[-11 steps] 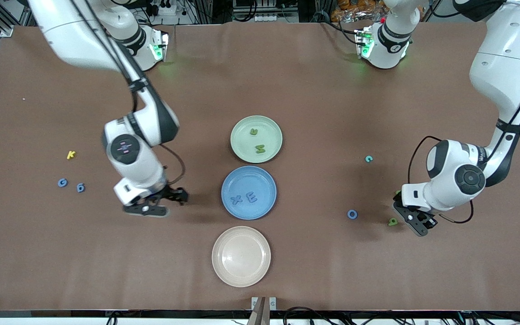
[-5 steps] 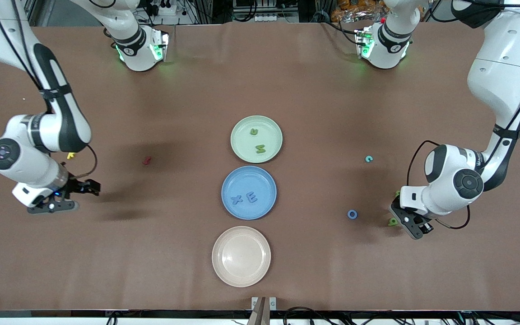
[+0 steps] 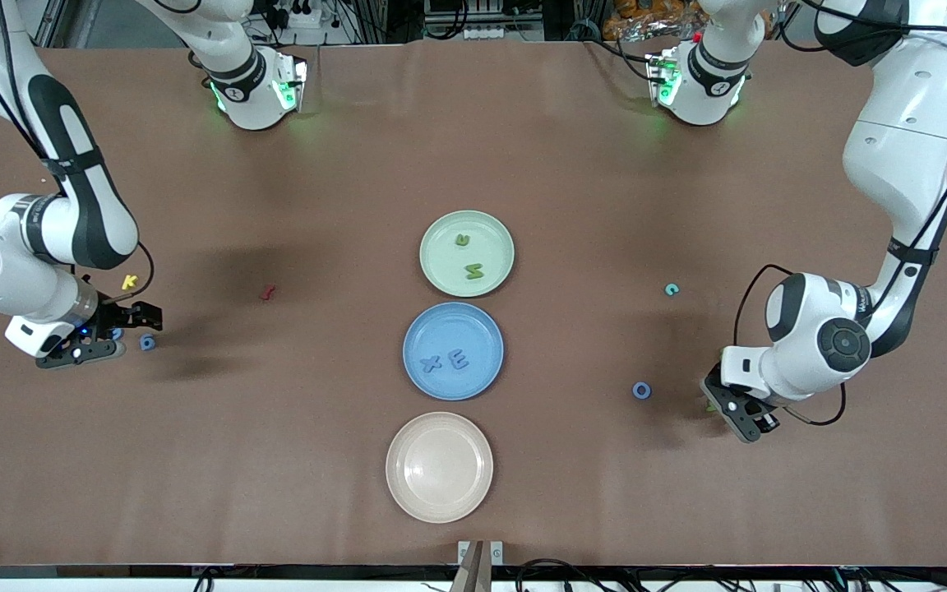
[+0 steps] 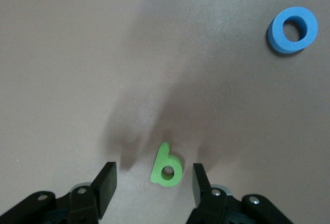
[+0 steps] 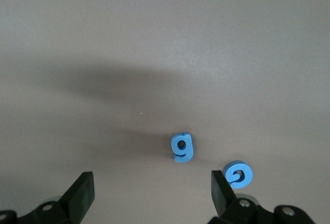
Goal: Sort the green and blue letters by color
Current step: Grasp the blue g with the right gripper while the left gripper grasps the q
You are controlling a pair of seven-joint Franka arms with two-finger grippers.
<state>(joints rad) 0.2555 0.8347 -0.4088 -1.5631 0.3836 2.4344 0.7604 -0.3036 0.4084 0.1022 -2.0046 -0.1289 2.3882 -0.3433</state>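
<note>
Three plates sit in a row at mid-table: a green plate (image 3: pixel 490 226) farthest from the front camera, holding a green u (image 3: pixel 463 239) and green Z (image 3: pixel 473 270); a blue plate (image 3: pixel 482 325) holding a blue X (image 3: pixel 431 363) and blue E (image 3: pixel 458 359); and a beige plate (image 3: pixel 439 467) nearest the camera. The left gripper (image 4: pixel 153 187) hangs low over a small green letter (image 4: pixel 166 166) toward the left arm's end of the table, fingers (image 4: pixel 106 184) spread wide on either side of it, gripping nothing; a blue O (image 3: pixel 642 390) lies near it. The right gripper (image 5: pixel 152 193) hovers over a blue g (image 5: pixel 182 147) and blue G (image 5: pixel 238 174) at the right arm's end, spread wide and empty, with a yellow K (image 3: pixel 129 281) nearby
</note>
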